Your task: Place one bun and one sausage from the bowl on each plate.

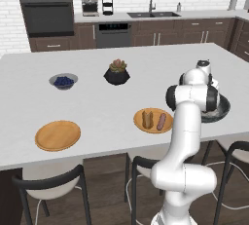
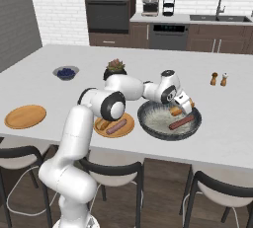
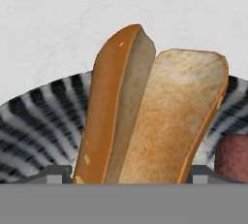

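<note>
The bun [image 3: 155, 121] was a tan roll split lengthwise, its pale toasted crumb exposed. It sat over the far side of the bowl [image 2: 153, 126], long axis running away from the hand. The gripper [image 2: 176, 109] had its fingers clamped on it.

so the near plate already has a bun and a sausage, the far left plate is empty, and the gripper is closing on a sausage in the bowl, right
Not quite: the gripper is closing on a bun, not a sausage. The hand view shows the split bun between its fingertips; the sausage lies free in the bowl. The rest holds: filled plate, empty plate.
</note>
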You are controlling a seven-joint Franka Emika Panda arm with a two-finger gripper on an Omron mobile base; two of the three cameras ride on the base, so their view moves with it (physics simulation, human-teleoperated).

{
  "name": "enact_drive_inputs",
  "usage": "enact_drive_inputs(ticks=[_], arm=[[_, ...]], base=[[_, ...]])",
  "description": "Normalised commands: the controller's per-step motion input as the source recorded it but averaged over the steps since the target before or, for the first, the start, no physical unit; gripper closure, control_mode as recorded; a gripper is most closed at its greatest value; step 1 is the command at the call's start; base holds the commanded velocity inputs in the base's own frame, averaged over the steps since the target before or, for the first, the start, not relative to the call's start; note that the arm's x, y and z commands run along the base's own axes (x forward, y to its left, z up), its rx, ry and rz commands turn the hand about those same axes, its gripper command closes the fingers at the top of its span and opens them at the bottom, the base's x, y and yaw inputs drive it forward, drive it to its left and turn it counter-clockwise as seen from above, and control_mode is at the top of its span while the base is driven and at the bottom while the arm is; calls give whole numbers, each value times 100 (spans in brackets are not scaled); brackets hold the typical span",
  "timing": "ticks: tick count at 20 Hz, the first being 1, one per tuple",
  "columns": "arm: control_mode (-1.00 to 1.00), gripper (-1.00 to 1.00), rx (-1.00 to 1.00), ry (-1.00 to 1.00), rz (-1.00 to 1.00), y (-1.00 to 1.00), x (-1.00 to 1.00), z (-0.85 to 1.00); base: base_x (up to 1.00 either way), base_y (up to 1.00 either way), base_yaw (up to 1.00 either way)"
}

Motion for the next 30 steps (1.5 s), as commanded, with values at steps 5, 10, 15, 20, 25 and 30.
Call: enact_drive_inputs(ticks=[5,10,15,20,25,30], arm=[[-100,100,-6,0,0,27,-16,37],[-100,100,-2,0,4,68,-35,41],[-100,100,8,5,1,67,-54,62],[-100,100,7,21,4,56,-36,60],[-100,100,17,9,10,11,-39,15],[-100,100,0,0,0,0,0,0]], base=[[0,0,0],[0,0,0],[0,0,0],[0,0,0],[0,0,0],[0,0,0]])
